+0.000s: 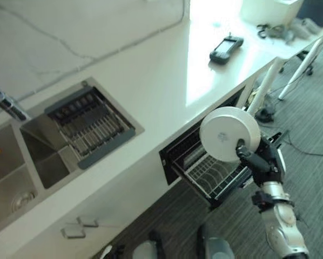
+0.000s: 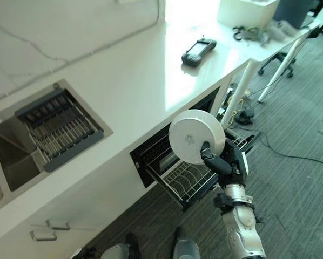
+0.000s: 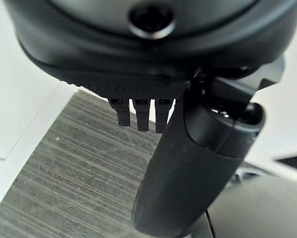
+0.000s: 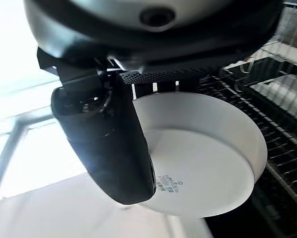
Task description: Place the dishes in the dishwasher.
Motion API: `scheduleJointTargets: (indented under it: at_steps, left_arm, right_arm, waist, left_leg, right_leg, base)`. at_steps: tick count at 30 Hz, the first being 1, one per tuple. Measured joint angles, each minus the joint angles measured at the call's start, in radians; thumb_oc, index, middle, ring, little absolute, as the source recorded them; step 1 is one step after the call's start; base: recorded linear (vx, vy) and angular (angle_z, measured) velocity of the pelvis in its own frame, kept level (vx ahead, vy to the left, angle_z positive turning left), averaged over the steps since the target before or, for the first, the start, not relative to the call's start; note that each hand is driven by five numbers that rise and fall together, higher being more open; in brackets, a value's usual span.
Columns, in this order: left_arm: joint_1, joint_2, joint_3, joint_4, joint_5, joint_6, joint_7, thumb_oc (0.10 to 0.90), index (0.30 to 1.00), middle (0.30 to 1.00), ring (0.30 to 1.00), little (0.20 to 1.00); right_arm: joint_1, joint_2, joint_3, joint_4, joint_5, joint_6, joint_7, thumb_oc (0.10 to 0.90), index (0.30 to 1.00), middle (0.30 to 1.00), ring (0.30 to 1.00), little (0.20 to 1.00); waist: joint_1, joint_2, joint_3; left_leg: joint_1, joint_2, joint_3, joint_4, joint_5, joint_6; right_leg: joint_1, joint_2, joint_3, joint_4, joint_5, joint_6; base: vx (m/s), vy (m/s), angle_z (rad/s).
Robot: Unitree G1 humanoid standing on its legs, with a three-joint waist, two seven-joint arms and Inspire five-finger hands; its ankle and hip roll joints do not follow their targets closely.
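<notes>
Right hand (image 2: 226,164) grips a white dish (image 2: 196,136), thumb across its underside, fingers behind the rim. Dish is up on edge, base w/ a small printed mark facing the camera, print too small to read. It hangs just above the wire rack (image 2: 188,181) pulled out of the dishwasher (image 2: 150,154) under the white counter (image 2: 129,81). Right wrist view shows the dish's base close up w/ rack wires behind. Left hand (image 3: 188,148) over striped floor (image 3: 64,183), fingers relaxed, holding nothing. Dark handheld device (image 1: 226,48) on the counter; sink (image 1: 21,162) w/ drain rack (image 1: 88,127).
</notes>
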Motion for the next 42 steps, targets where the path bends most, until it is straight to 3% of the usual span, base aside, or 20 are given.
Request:
scheduleJointTargets:
  at_steps: [3,8,12,16,21,22,26,34,38,39,42]
  left_arm:
    - [-0.073,0.029,-0.013,-0.008,0.021,0.000,-0.051,0.800,0.900,0.900,0.900,0.900]
    - [-0.133,0.055,-0.030,-0.013,0.025,-0.002,-0.078,0.800,0.900,0.900,0.900,0.900]
    - [-0.167,0.061,-0.042,-0.002,0.032,-0.002,-0.093,0.800,0.900,0.900,0.900,0.900]
    - [-0.226,0.055,-0.047,0.070,0.035,-0.022,-0.092,0.800,0.900,0.900,0.900,0.900]
    - [-0.285,0.054,-0.074,0.102,0.036,-0.045,-0.092,0.800,0.900,0.900,0.900,0.900]
    - [-0.310,0.054,-0.087,0.106,0.036,-0.053,-0.092,0.800,0.900,0.900,0.900,0.900]
    - [-0.338,0.048,-0.119,0.133,0.036,-0.084,-0.088,0.800,0.900,0.900,0.900,0.900]
    - [-0.327,0.032,-0.132,0.149,0.016,-0.109,-0.064,0.800,0.900,0.900,0.900,0.900]
    - [-0.337,0.014,-0.151,0.151,-0.027,-0.118,-0.036,0.800,0.900,0.900,0.900,0.900]
    - [-0.337,-0.018,-0.158,0.173,-0.062,-0.117,-0.006,0.800,0.900,0.900,0.900,0.900]
    - [-0.344,-0.022,-0.160,0.182,-0.066,-0.116,0.002,0.800,0.900,0.900,0.900,0.900]
  right_arm:
    - [-0.095,-0.003,0.014,0.145,-0.077,0.005,-0.069,0.400,0.300,0.300,0.300,0.300]
    - [-0.172,-0.039,0.043,0.242,-0.200,0.048,-0.145,0.400,0.300,0.300,0.300,0.300]
    - [-0.290,-0.057,0.075,0.301,-0.317,0.088,-0.221,0.400,0.300,0.300,0.300,0.300]
    - [-0.455,-0.088,0.158,0.423,-0.503,0.172,-0.349,0.400,0.300,0.300,0.300,0.300]
    - [-0.569,-0.106,0.223,0.568,-0.699,0.234,-0.477,0.400,0.300,0.300,0.300,0.300]
    - [-0.621,-0.111,0.257,0.618,-0.765,0.269,-0.534,0.400,0.300,0.300,0.300,0.300]
    - [-0.690,-0.110,0.357,0.694,-0.862,0.344,-0.641,0.400,0.300,0.300,0.300,0.300]
    - [-0.690,-0.085,0.395,0.704,-0.912,0.437,-0.765,0.400,0.300,0.300,0.300,0.300]
    - [-0.705,-0.038,0.388,0.815,-0.866,0.493,-0.927,0.400,0.300,0.300,0.300,0.300]
    - [-0.693,0.000,0.359,0.846,-0.849,0.526,-1.013,0.400,0.300,0.300,0.300,0.300]
    - [-0.690,0.046,0.353,0.843,-0.842,0.561,-1.058,0.400,0.300,0.300,0.300,0.300]
  waist:
    - [0.024,-0.007,0.081]
    - [0.062,-0.010,0.154]
    - [0.076,-0.021,0.179]
    - [0.103,-0.032,0.190]
    - [0.135,-0.035,0.208]
    - [0.158,-0.029,0.214]
    - [0.182,-0.026,0.223]
    - [0.182,-0.023,0.222]
    - [0.178,0.000,0.222]
    - [0.161,0.022,0.223]
    - [0.148,0.029,0.223]
  left_leg:
    - [-0.029,-0.006,-0.027,0.013,0.006,0.000]
    - [-0.049,-0.017,-0.055,0.024,0.009,0.005]
    - [-0.052,-0.023,-0.069,0.026,0.010,0.008]
    - [-0.060,-0.020,-0.075,0.032,0.010,0.009]
    - [-0.102,-0.020,-0.099,0.055,0.010,0.013]
    - [-0.145,-0.021,-0.107,0.068,0.011,0.019]
    - [-0.187,-0.027,-0.123,0.080,0.015,0.024]
    - [-0.194,-0.051,-0.120,0.073,0.021,0.041]
    - [-0.258,-0.066,-0.104,0.071,0.035,0.058]
    - [-0.275,-0.076,-0.093,0.066,0.040,0.067]
    - [-0.285,-0.079,-0.079,0.057,0.047,0.070]
  right_leg:
    - [0.000,-0.005,-0.024,-0.008,0.012,0.000]
    - [0.005,-0.007,-0.051,-0.009,0.020,-0.007]
    - [0.013,-0.010,-0.063,-0.013,0.022,-0.008]
    - [0.018,-0.006,-0.071,-0.025,0.030,-0.009]
    - [0.004,-0.006,-0.094,-0.031,0.034,-0.009]
    - [-0.030,-0.009,-0.101,-0.023,0.038,-0.008]
    - [-0.062,-0.016,-0.113,-0.014,0.039,-0.008]
    - [-0.078,-0.042,-0.109,-0.001,0.039,0.001]
    - [-0.173,-0.071,-0.089,0.041,0.034,0.000]
    - [-0.200,-0.080,-0.076,0.048,0.038,0.004]
    - [-0.229,-0.083,-0.053,0.064,0.041,0.004]
  base:
    - [-0.03,0.002,0.23]
    - [-0.01,-0.003,0.20]
    - [-0.02,-0.013,0.09]
    - [-0.02,-0.001,0.05]
    - [-0.04,0.001,0.14]
    - [-0.10,0.017,0.13]
    - [-0.06,0.030,0.12]
    - [-0.04,0.050,0.03]
    - [-0.08,0.123,-0.04]
    - [-0.05,0.123,-0.08]
    - [-0.03,0.057,-0.12]
